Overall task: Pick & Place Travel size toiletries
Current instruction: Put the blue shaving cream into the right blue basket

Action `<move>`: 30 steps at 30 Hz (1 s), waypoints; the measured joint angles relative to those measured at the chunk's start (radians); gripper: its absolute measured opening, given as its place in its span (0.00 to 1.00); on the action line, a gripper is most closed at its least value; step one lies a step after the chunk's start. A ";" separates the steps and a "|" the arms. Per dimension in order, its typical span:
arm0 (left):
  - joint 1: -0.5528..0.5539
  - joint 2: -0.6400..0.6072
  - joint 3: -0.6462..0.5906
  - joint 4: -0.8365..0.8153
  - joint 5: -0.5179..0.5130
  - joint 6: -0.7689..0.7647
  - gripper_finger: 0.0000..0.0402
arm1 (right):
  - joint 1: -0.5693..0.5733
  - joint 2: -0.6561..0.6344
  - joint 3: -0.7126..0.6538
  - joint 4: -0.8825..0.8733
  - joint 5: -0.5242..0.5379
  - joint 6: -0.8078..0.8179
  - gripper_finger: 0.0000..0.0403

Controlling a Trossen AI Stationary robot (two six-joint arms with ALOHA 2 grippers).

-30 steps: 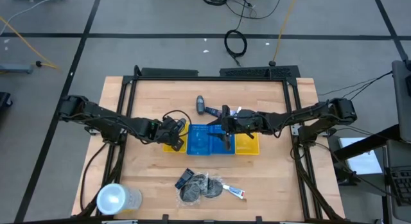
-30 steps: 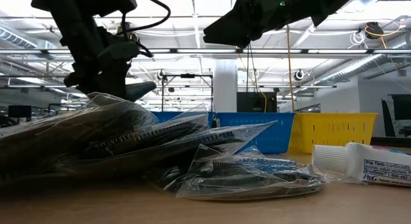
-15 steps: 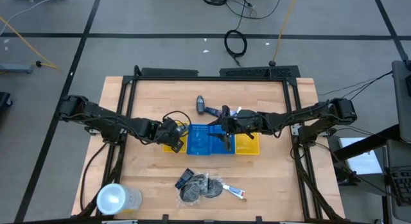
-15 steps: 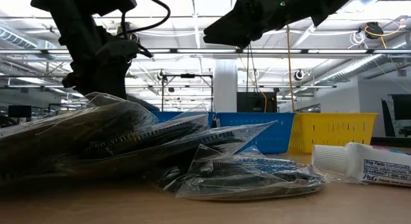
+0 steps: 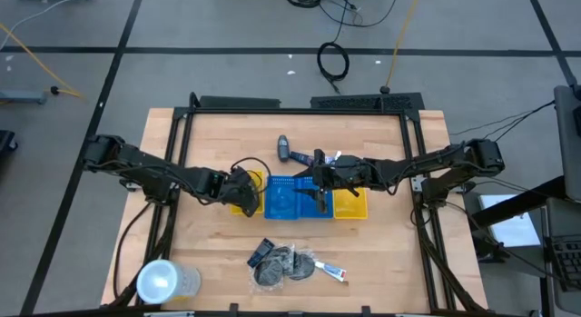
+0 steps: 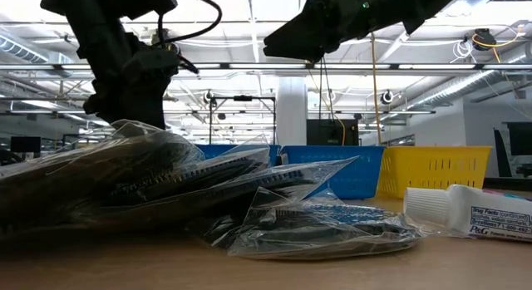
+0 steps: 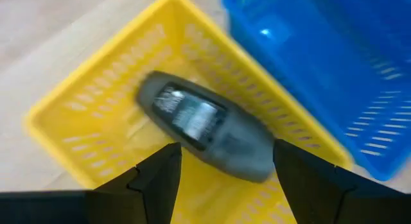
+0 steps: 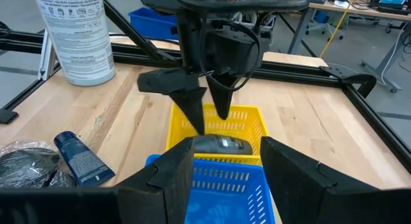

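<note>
My left gripper (image 5: 243, 192) is open over the left yellow tray (image 5: 238, 206). A dark grey bottle (image 7: 205, 131) lies on its side on the floor of that yellow tray (image 7: 83, 115). In the right wrist view my left gripper (image 8: 209, 112) has its fingertips just above the bottle (image 8: 221, 145), apart from it. My right gripper (image 5: 320, 183) is open and holds nothing over the blue tray (image 5: 289, 201). Another dark bottle (image 5: 284, 150) lies on the table beyond the trays. Bagged mesh puffs (image 5: 281, 265), a small bottle (image 5: 262, 252) and a white tube (image 5: 331, 272) lie near the table's near edge.
A second yellow tray (image 5: 350, 204) stands to the right of the blue one. The large whitish cup (image 5: 163, 281) stands at the near left corner. In the low view the bagged puffs (image 6: 141, 182) and the tube (image 6: 470, 213) fill the foreground. A black frame rims the table.
A second ago the dark bottle stuck out of my left gripper above the left yellow tray. My left gripper has let it go, and the bottle now lies in that tray. My right arm has kept still.
</note>
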 joint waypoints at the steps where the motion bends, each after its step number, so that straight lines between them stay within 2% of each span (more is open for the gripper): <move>1: -0.006 0.000 0.000 0.025 0.014 0.012 0.61 | 0.001 0.000 0.000 0.000 0.000 0.000 0.43; 6: -0.065 0.000 0.000 0.186 0.146 0.083 0.61 | 0.009 0.000 0.000 -0.020 0.000 0.000 0.43; 10: -0.135 0.000 0.000 0.267 0.200 0.074 0.61 | 0.015 0.000 0.000 -0.036 -0.001 0.000 0.43; 14: -0.205 0.000 0.000 0.259 0.202 0.004 0.61 | 0.017 0.000 0.000 -0.037 0.000 0.001 0.43; 24: -0.362 0.021 0.001 0.260 0.124 -0.200 0.61 | 0.035 0.000 0.000 -0.040 0.000 0.038 0.42; 30: -0.401 0.103 0.001 0.290 0.175 -0.337 0.61 | 0.042 0.000 0.000 -0.042 -0.001 0.038 0.42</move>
